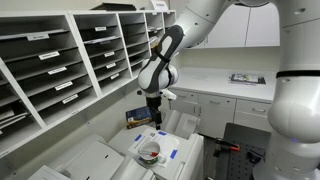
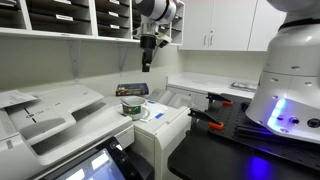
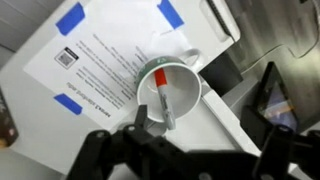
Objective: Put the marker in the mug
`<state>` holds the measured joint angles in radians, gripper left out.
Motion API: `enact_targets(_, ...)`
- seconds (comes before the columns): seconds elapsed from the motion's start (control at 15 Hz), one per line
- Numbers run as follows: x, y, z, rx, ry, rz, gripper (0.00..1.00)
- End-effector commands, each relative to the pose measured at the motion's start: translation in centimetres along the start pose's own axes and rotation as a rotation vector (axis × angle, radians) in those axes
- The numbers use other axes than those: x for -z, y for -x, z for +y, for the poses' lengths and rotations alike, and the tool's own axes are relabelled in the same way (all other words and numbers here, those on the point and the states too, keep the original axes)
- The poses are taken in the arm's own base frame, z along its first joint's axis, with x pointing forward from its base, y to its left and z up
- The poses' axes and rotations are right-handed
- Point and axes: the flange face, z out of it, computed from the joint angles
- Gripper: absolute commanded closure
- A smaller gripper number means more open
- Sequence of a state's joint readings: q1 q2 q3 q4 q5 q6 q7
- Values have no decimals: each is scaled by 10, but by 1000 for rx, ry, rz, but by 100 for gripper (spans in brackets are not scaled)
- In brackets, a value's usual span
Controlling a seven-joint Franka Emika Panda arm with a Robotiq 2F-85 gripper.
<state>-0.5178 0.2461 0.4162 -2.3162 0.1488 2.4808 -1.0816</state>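
Above mug [image 3: 185, 95], claw [image 1: 153, 118] pointing down, marker [image 3: 160, 92] inside

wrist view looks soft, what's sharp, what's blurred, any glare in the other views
Wrist view: mug and marker fairly sharp, the dark pincer at the bottom blurred. In an exterior view, a blue glow on the robot base reflects off the dark tabletop.

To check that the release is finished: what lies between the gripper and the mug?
Nothing: in an exterior view the stretch between the gripper and the mug is bare. The wrist view shows the marker leaning inside the mug.
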Motion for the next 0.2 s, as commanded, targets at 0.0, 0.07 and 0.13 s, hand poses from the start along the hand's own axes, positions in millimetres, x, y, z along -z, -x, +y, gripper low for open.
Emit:
enact_targets(0.0,11,10,-14,-32,24,-136,0)
enact_targets(0.07,11,11,-16,-24,25,-152,0)
enact_targets(0.13,9,10,-18,7,13,-147,0)
